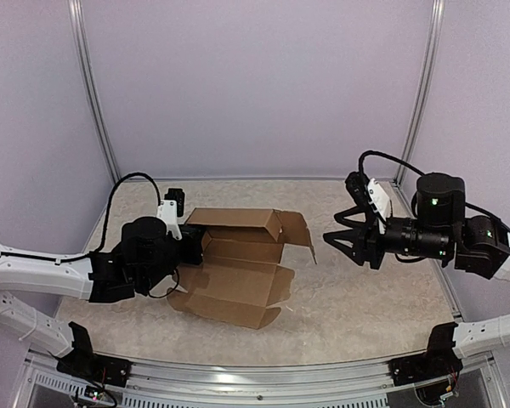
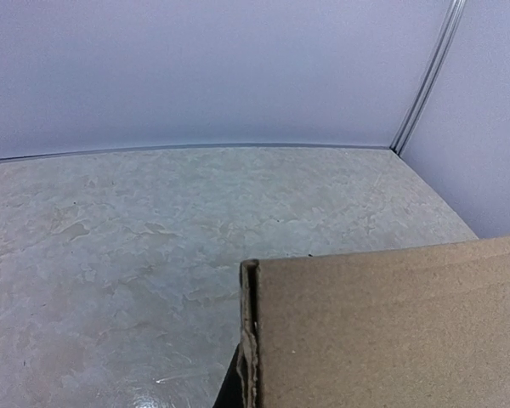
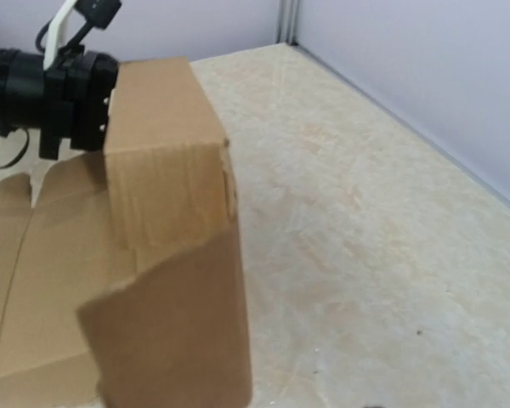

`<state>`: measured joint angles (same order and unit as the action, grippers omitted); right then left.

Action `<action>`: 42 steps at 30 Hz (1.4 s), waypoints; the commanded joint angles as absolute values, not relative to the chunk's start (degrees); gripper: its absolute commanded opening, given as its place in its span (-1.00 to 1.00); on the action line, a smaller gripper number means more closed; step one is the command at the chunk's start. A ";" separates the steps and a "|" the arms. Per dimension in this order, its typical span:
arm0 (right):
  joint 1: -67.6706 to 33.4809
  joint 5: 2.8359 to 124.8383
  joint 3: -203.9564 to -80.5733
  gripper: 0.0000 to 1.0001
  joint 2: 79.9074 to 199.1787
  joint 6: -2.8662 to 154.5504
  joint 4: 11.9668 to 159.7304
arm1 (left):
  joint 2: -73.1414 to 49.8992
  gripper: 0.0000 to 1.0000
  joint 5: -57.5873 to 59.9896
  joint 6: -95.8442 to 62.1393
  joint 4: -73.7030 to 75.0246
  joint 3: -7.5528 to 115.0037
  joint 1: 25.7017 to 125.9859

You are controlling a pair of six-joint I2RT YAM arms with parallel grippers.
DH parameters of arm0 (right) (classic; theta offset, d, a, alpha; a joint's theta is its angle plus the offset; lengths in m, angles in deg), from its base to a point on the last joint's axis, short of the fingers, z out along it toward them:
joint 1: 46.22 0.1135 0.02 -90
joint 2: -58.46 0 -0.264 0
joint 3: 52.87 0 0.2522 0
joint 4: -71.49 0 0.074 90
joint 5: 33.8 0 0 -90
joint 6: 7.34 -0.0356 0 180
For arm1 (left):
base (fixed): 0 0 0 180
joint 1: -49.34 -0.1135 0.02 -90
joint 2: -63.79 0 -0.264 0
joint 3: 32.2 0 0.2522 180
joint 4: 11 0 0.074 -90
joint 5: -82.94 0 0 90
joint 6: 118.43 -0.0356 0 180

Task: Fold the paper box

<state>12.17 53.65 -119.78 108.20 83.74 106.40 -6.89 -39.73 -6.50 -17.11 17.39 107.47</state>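
The paper box [image 1: 238, 276] is a brown cardboard sheet lying partly folded in the middle of the table, with its back wall and a right flap [image 1: 299, 229] standing up. My left gripper [image 1: 195, 241] is shut on the box's left wall. In the left wrist view that doubled cardboard wall [image 2: 382, 331] fills the lower right and hides the fingers. My right gripper [image 1: 333, 231] hangs just right of the standing flap, open and apart from it. The right wrist view shows the upright box wall [image 3: 166, 204] close in front, and its own fingers stay out of frame.
The marbled tabletop [image 1: 365, 297] is closed in by white walls at the back and sides. A metal rail [image 1: 263, 374] runs along the near edge between the arm bases. The left arm [image 3: 42, 85] shows behind the box in the right wrist view.
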 commanded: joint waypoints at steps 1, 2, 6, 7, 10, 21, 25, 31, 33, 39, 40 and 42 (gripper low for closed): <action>12.47 58.47 -121.70 0.05 111.28 84.95 105.82 | -5.48 -1.00 -42.13 -8.79 -16.75 16.71 108.56; 12.41 59.01 -122.04 0.06 112.12 84.94 105.86 | -5.41 -1.00 -42.32 -9.00 -16.75 16.71 108.73; 12.43 60.69 -123.29 0.08 115.01 85.03 106.44 | -5.15 -1.00 -42.99 -9.59 -16.75 16.63 109.32; 12.40 61.10 -123.39 0.09 115.43 85.11 106.26 | -5.04 -1.00 -43.05 -9.70 -16.75 16.62 109.37; 12.40 61.83 -123.49 0.09 116.60 84.88 105.61 | -4.95 -1.00 -43.22 -10.17 -16.79 16.72 109.67; 12.45 64.76 -124.50 0.08 120.31 84.43 103.08 | -5.68 -1.00 -46.77 -12.12 -16.77 17.39 111.70; 12.40 65.65 -124.63 0.08 121.39 84.11 101.73 | -5.99 -1.00 -47.37 -12.41 -16.75 17.59 112.08; 12.45 66.57 -124.81 0.07 123.17 83.65 100.53 | -6.17 -1.00 -48.36 -12.68 -16.77 17.76 112.57; 12.43 66.69 -124.79 0.07 123.80 83.41 100.29 | -6.11 -1.00 -48.62 -12.77 -16.75 17.77 112.68; 12.49 66.13 -123.98 0.07 125.91 82.81 99.04 | -6.00 -1.00 -48.72 -11.63 -16.49 18.10 112.68; 12.61 65.71 -123.80 0.07 126.22 82.79 98.78 | -6.07 -1.00 -48.79 -11.31 -16.37 18.18 112.71; 12.95 63.54 -123.09 0.06 126.53 80.75 97.75 | -6.16 -1.00 -49.12 -10.69 -15.76 18.52 112.85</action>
